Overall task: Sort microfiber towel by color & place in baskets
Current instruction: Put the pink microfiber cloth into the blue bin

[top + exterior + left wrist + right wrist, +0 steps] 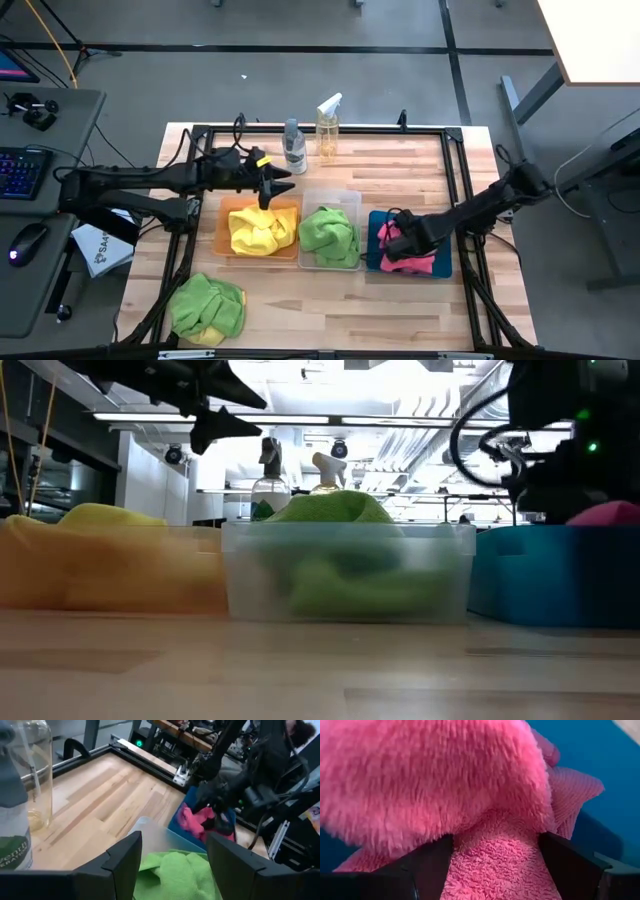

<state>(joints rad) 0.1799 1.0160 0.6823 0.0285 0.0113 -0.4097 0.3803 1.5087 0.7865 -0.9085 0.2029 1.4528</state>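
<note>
Fuzzy pink towels bunched in blue basket — right end effector spread above.

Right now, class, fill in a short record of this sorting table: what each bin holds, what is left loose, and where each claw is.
orange bin: yellow towels
clear bin: green towels
blue bin: pink towels
loose on table: green and yellow pile
left claw: open, above the orange bin's back edge
right claw: open, down over the pink towels

Two spray bottles on wooden table
</note>
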